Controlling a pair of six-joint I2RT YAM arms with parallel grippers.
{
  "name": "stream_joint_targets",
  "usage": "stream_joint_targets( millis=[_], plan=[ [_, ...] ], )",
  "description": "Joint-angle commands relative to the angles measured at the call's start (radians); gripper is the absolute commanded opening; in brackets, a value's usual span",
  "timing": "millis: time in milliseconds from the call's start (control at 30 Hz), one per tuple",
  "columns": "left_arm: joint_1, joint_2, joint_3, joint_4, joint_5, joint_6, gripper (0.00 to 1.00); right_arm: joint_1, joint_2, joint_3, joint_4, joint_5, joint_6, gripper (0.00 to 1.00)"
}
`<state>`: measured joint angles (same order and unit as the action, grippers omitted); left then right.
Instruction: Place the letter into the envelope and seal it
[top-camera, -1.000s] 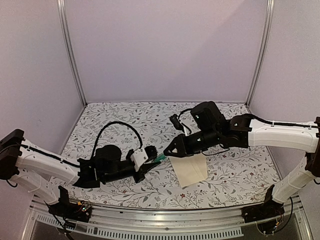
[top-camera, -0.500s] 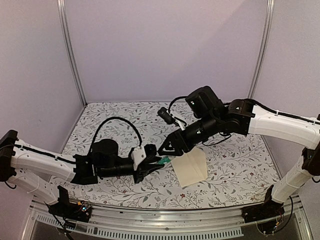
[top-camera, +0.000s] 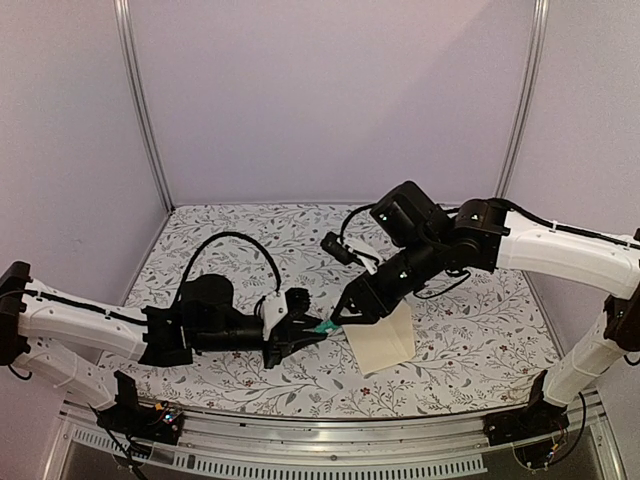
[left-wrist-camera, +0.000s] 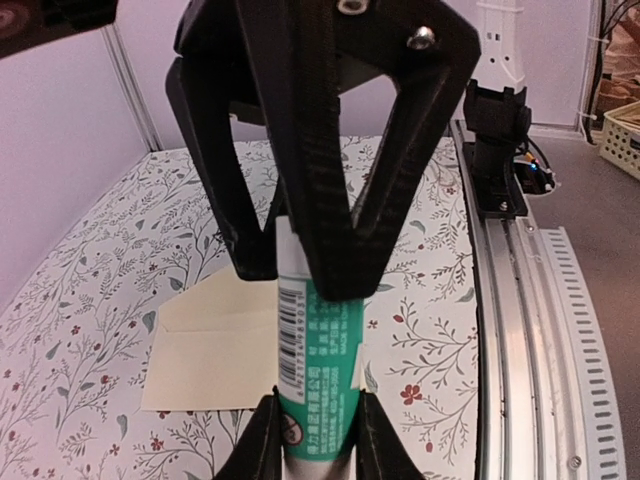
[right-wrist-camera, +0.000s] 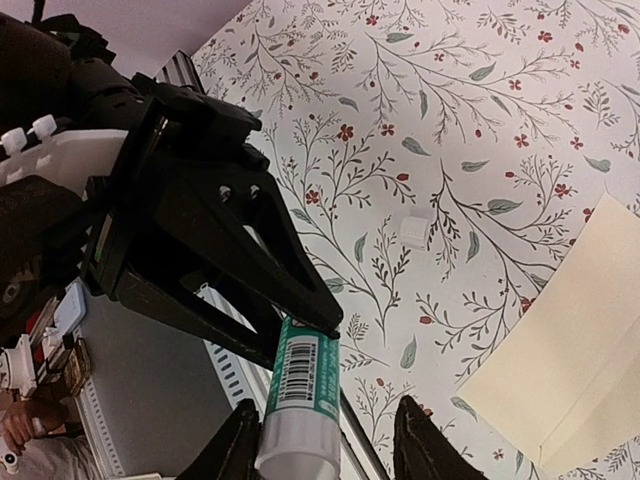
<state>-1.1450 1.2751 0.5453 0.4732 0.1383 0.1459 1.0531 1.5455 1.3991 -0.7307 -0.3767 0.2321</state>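
Clamps a green-and-white glue stick (top-camera: 322, 326) in the left gripper (top-camera: 305, 333), jaws closed tight on the tube, near the middle of the table's (top-camera: 250, 240) front edge. Straddles the stick's white end with the right gripper (top-camera: 340, 318), jaws spread, a gap visible beside the tube. Finds the envelope (top-camera: 385, 340) lying flat just right of both grippers, toward the front edge. Shows a small white piece (right-wrist-camera: 413, 230) on the floral surface, apart from the envelope.
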Motion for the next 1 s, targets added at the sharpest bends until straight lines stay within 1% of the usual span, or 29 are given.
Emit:
stream_joint_targets(
  millis=[0, 67, 233, 267, 367, 600, 667, 833, 967],
  plan=[
    [0.015, -0.010, 0.019, -0.001, 0.021, -0.008, 0.00, 0.007, -0.032, -0.011, -0.016, 0.000, -0.013, 0.48],
    [0.016, -0.008, 0.019, -0.001, 0.018, -0.008, 0.00, 0.007, -0.036, -0.012, -0.014, 0.002, -0.014, 0.45],
    [0.019, -0.005, 0.021, -0.003, 0.012, -0.008, 0.00, 0.007, -0.053, -0.008, -0.018, 0.007, -0.009, 0.43],
    [0.019, -0.005, 0.021, -0.002, 0.012, -0.009, 0.00, 0.007, -0.056, -0.007, -0.021, 0.004, -0.007, 0.44],
    [0.020, -0.008, 0.020, -0.001, 0.010, -0.008, 0.00, 0.007, -0.063, -0.004, -0.035, -0.007, -0.010, 0.52],
    [0.020, -0.010, 0.020, 0.002, 0.012, -0.010, 0.00, 0.007, -0.059, -0.014, -0.038, -0.021, -0.010, 0.53],
    [0.021, -0.011, 0.018, 0.001, 0.011, -0.010, 0.00, 0.007, -0.053, -0.019, -0.031, -0.022, -0.011, 0.51],
    [0.020, -0.014, 0.017, 0.004, 0.007, -0.010, 0.00, 0.007, -0.047, -0.017, -0.024, -0.022, -0.014, 0.40],
    [0.020, -0.013, 0.016, 0.008, 0.007, -0.008, 0.00, 0.007, -0.043, -0.017, -0.020, -0.030, -0.014, 0.39]
  ],
)
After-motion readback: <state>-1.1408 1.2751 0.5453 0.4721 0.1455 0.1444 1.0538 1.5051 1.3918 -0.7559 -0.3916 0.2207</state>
